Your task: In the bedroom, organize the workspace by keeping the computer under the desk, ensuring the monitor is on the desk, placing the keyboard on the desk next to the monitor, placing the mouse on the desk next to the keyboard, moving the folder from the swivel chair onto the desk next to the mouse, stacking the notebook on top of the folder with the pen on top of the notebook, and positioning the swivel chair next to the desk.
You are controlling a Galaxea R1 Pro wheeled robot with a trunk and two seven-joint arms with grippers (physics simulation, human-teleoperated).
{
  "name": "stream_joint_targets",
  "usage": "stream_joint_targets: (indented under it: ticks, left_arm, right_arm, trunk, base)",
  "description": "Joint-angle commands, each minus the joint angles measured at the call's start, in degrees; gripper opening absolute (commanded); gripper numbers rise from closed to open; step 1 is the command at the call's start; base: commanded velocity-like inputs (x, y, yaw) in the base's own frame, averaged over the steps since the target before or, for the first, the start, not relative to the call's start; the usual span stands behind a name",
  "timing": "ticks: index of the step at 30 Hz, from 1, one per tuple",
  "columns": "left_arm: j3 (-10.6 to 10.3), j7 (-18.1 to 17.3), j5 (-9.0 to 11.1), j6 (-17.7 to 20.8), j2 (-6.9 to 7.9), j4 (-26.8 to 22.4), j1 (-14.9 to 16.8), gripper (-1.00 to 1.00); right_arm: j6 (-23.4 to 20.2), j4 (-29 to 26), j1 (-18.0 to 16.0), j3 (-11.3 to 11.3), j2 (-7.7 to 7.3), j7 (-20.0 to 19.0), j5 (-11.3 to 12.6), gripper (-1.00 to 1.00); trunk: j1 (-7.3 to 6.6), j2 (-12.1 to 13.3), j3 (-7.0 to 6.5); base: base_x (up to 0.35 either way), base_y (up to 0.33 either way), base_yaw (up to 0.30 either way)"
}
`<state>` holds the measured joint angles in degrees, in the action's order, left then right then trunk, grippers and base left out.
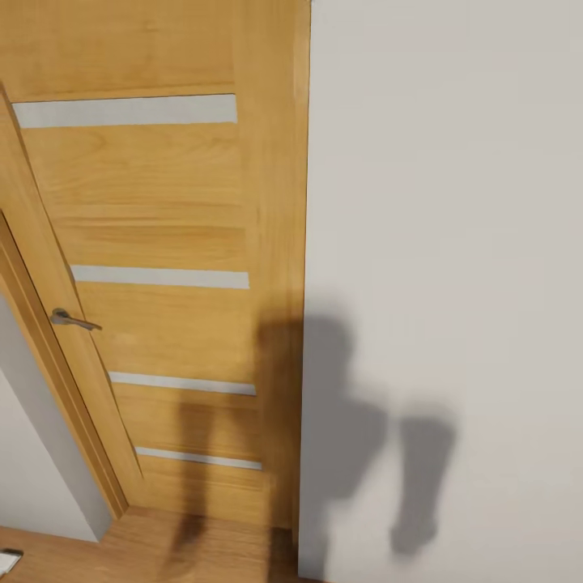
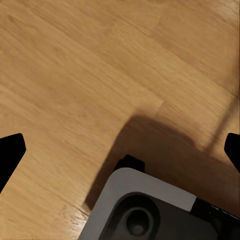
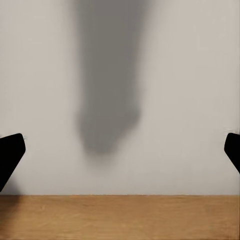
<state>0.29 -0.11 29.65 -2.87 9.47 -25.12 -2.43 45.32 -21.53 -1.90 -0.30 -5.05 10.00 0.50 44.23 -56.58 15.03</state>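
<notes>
None of the desk items or the swivel chair is in view, and of the desk only the tip of a white foot. In the head view I face an oak door [image 1: 162, 267] with grey glass strips and a metal handle [image 1: 73, 320], beside a pale grey wall [image 1: 445, 243]. My left gripper [image 2: 120, 150] hangs open over the light wood floor [image 2: 75, 75], its black fingertips [image 2: 10, 150] wide apart with nothing between them. My right gripper [image 3: 120, 152] is open too and points at the pale wall [image 3: 190, 75] just above the floor [image 3: 120, 217].
The robot's own shadow falls on the door and wall [image 1: 348, 421]. The grey robot base [image 2: 150, 210] sits on the floor in the left wrist view. A wall corner [image 1: 48, 453] stands left of the door. The tip of the desk's white foot rests on the floor at the left.
</notes>
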Motion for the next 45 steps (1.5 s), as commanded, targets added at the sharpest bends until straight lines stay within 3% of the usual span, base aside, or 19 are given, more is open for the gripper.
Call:
stream_joint_targets:
  ticks: [1, 2, 3, 6, 17, 18, 19, 20, 23, 24, 25, 28, 30, 45]
  left_arm:
    - [0.02, -0.01, 0.38, -0.36, 0.08, -0.10, -0.03, 1.00]
    - [0.04, 0.01, 0.48, -1.64, 0.22, -0.05, -0.03, 1.00]
    - [0.03, 0.00, 0.51, -5.81, 0.14, 0.19, -0.03, 1.00]
    - [-0.02, 0.00, 0.50, -7.97, -0.02, 0.33, -0.03, 1.00]
    - [-0.20, 0.02, 0.27, -9.23, -0.30, 0.38, -0.03, 1.00]
    - [-0.69, -0.07, -0.16, -15.29, -1.91, 0.48, -0.03, 1.00]
    - [-1.17, -0.07, -0.62, -17.37, -2.63, 0.85, -0.03, 1.00]
    - [-2.54, 0.08, -3.66, -23.94, -3.80, 4.67, -0.03, 1.00]
    - [-2.92, 1.41, -5.61, -27.52, -4.48, 6.68, -0.03, 1.00]
    - [-3.04, 2.94, -6.29, -28.83, -4.93, 7.21, -0.03, 1.00]
    - [-3.27, 7.23, -7.12, -30.25, -5.89, 7.77, -0.03, 1.00]
    - [-4.33, 11.30, -7.54, -30.95, -6.60, 8.03, -0.03, 1.00]
    - [-6.38, 13.08, -7.64, -31.15, -6.84, 8.15, -0.03, 1.00]
    - [-7.41, 13.73, -7.51, -31.14, -6.89, 8.25, -0.03, 1.00]
  right_arm:
    - [0.18, 0.28, -0.04, -0.01, 0.05, 0.01, 0.03, 1.00]
    - [0.38, 0.71, -0.04, 0.00, 0.14, 0.09, 0.06, 1.00]
    - [0.62, 0.98, -0.04, -0.09, 0.06, 0.23, 0.06, 1.00]
    - [0.63, 1.08, -0.04, -0.08, 0.12, 0.27, 0.06, 1.00]
    - [0.85, 1.14, -0.04, 0.02, 0.30, 0.31, -0.04, 1.00]
    - [3.32, 1.24, -0.04, 0.15, 0.50, 0.36, -0.17, 1.00]
    - [4.07, 1.27, -0.04, 0.22, 0.70, 0.34, -0.20, 1.00]
    - [5.22, 1.87, -0.04, 0.35, 2.02, 0.33, -0.23, 1.00]
    - [5.48, 2.17, -0.04, 0.37, 2.51, 0.35, -0.23, 1.00]
    - [5.55, 2.24, -0.04, 0.35, 2.63, 0.36, -0.23, 1.00]
    - [5.63, 2.27, -0.04, 0.26, 2.73, 0.36, -0.24, 1.00]
    - [5.67, 2.30, -0.04, 0.06, 2.71, 0.37, -0.24, 1.00]
    - [5.47, 2.37, -0.04, 0.02, 2.78, 0.31, -0.20, 1.00]
    - [5.14, 2.90, -0.04, 0.13, 2.85, 0.28, -0.21, 1.00]
  trunk:
    - [-0.22, 0.37, -0.13]
    - [-0.44, 0.77, -0.31]
    - [-0.66, 1.17, -0.49]
    - [-1.32, 2.38, -1.03]
    - [-3.73, 6.79, -3.01]
    - [-3.95, 7.19, -3.19]
    - [-4.17, 7.59, -3.37]
    - [-4.39, 7.99, -3.55]
    - [-5.05, 9.19, -4.08]
    - [-5.27, 9.60, -4.26]
    - [-5.49, 10.00, -4.44]
    - [-6.15, 11.20, -4.98]
    - [-6.59, 12.00, -5.34]
    - [-9.88, 18.02, -8.03]
  base:
    - [0.000, 0.000, 0.000]
    - [0.000, 0.000, 0.000]
    - [0.000, 0.000, 0.000]
    - [0.000, 0.000, 0.057]
    - [0.000, 0.000, 0.267]
    - [0.000, 0.000, 0.287]
    - [0.000, 0.000, 0.287]
    - [0.000, 0.000, 0.287]
    - [0.000, 0.000, 0.287]
    - [0.000, 0.000, 0.287]
    - [0.000, 0.000, 0.287]
    - [0.000, 0.000, 0.287]
    - [0.000, 0.000, 0.288]
    - [0.000, 0.000, 0.288]
